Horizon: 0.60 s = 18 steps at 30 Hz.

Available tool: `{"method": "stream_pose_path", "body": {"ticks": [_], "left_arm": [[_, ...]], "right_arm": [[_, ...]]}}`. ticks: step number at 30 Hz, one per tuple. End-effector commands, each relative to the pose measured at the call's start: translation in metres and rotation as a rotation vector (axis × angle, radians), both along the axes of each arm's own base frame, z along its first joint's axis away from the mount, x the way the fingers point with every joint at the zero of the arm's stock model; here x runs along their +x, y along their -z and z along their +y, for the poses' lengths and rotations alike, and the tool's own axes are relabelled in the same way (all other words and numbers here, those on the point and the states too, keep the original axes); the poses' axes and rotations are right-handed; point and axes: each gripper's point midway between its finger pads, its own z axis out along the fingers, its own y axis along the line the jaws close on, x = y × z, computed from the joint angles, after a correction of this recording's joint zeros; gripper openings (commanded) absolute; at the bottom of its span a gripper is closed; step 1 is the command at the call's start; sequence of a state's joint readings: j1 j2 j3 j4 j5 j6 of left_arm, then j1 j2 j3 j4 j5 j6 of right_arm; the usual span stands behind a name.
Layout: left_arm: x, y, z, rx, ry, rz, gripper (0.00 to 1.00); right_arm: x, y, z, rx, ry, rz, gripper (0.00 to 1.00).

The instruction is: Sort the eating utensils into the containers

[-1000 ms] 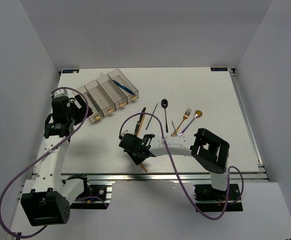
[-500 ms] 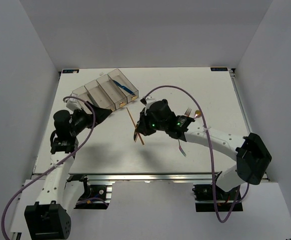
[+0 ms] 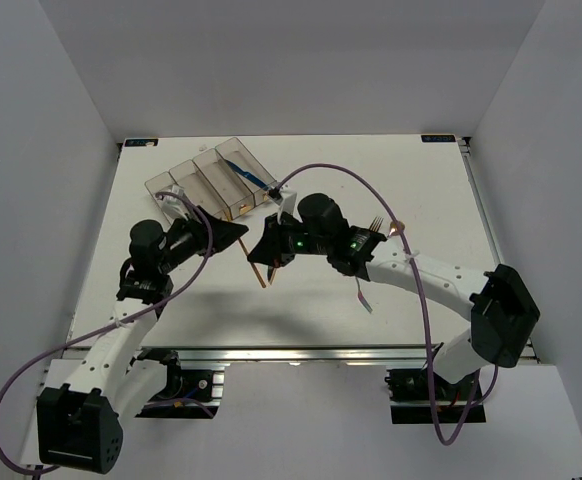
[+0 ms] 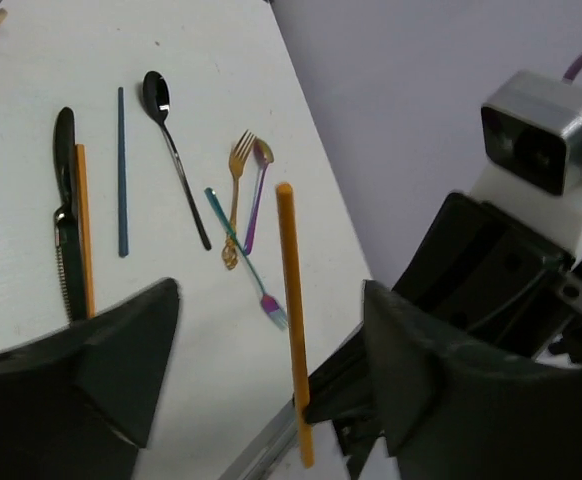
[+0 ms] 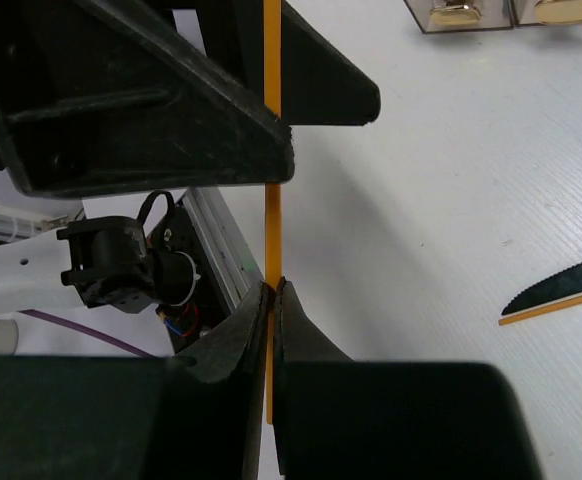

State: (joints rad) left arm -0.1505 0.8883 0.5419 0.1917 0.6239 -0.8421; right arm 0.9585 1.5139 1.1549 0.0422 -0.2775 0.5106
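My right gripper (image 5: 274, 292) is shut on a wooden chopstick (image 5: 272, 225) and holds it in the air, in the top view above the table's middle (image 3: 260, 273). My left gripper (image 4: 269, 300) stands open with that chopstick (image 4: 293, 300) between its jaws, touching neither one. Other eating utensils lie on the table: a black knife (image 4: 64, 215), a second wooden chopstick (image 4: 83, 230), a dark chopstick (image 4: 122, 170), a black spoon (image 4: 171, 145), a gold fork (image 4: 236, 185) and a purple-gold spoon (image 4: 256, 200). The containers (image 3: 209, 182) stand at the back left, one holding a blue knife (image 3: 246, 172).
A teal-and-purple fork (image 4: 249, 268) lies near the gold fork. The table's front rail (image 3: 301, 352) runs below both grippers. Grey walls close in the left and right sides. The right arm's purple cable (image 3: 321, 172) arches above the table.
My right gripper has lifted the wooden chopstick off the front of the table and carried it back and left. My left gripper has swung right until its jaws straddle the stick.
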Motion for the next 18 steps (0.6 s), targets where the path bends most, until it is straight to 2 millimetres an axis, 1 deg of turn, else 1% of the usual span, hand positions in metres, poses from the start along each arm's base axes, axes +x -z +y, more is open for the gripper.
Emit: {"method": "stream_pose_path", "body": {"ticks": [1, 2, 3, 4, 6, 8, 9, 10, 11, 12, 13, 14, 15, 16, 17, 18], "left_arm": [[0.006, -0.008, 0.0, -0.004, -0.021, -0.042, 0.73], [0.006, -0.01, -0.001, -0.017, -0.016, -0.046, 0.64], [0.007, -0.017, -0.004, -0.044, -0.01, -0.061, 0.51], [0.006, -0.021, -0.006, -0.056, 0.004, -0.069, 0.35], [0.008, -0.025, -0.009, -0.075, 0.011, -0.069, 0.23], [0.012, -0.028, -0.009, -0.074, 0.005, -0.072, 0.09], [0.014, -0.026, -0.009, -0.067, 0.0, -0.057, 0.02], [0.018, -0.02, -0.008, -0.05, -0.015, -0.032, 0.0], [0.029, -0.014, 0.001, -0.021, -0.086, -0.005, 0.0], [0.036, -0.005, 0.009, 0.046, -0.145, 0.058, 0.0], [0.047, 0.01, 0.022, 0.106, -0.222, 0.128, 0.0], [0.065, 0.023, 0.051, 0.19, -0.407, 0.184, 0.0], [0.062, 0.046, 0.07, 0.294, -0.478, 0.291, 0.0], [0.079, 0.042, 0.084, 0.344, -0.552, 0.32, 0.0], [0.09, 0.045, 0.116, 0.428, -0.69, 0.339, 0.0], [0.092, 0.053, 0.128, 0.485, -0.728, 0.387, 0.0]], "right_arm": [[0.0, -0.021, 0.014, 0.072, -0.039, -0.019, 0.0], [0.0, -0.02, 0.014, 0.071, -0.04, -0.019, 0.0], [0.0, -0.018, 0.015, 0.067, -0.042, -0.018, 0.0], [0.0, -0.02, 0.016, 0.071, -0.045, -0.02, 0.0], [0.001, -0.02, 0.017, 0.073, -0.046, -0.023, 0.0], [0.003, -0.025, 0.018, 0.082, -0.043, -0.034, 0.0], [0.003, -0.026, 0.017, 0.081, -0.041, -0.04, 0.0], [0.007, -0.027, 0.015, 0.081, -0.026, -0.043, 0.0], [0.012, -0.03, 0.01, 0.082, 0.007, -0.05, 0.31], [0.015, -0.024, 0.003, 0.071, 0.032, -0.041, 0.5], [0.027, -0.021, -0.007, 0.06, 0.088, -0.043, 0.66], [0.032, -0.025, -0.017, 0.066, 0.123, -0.048, 0.86], [0.036, -0.012, -0.027, 0.042, 0.158, -0.025, 0.89], [0.05, -0.009, -0.041, 0.029, 0.219, -0.027, 0.89], [0.052, -0.008, -0.051, 0.019, 0.245, -0.021, 0.89], [0.056, -0.006, -0.058, 0.011, 0.265, -0.022, 0.89]]}}
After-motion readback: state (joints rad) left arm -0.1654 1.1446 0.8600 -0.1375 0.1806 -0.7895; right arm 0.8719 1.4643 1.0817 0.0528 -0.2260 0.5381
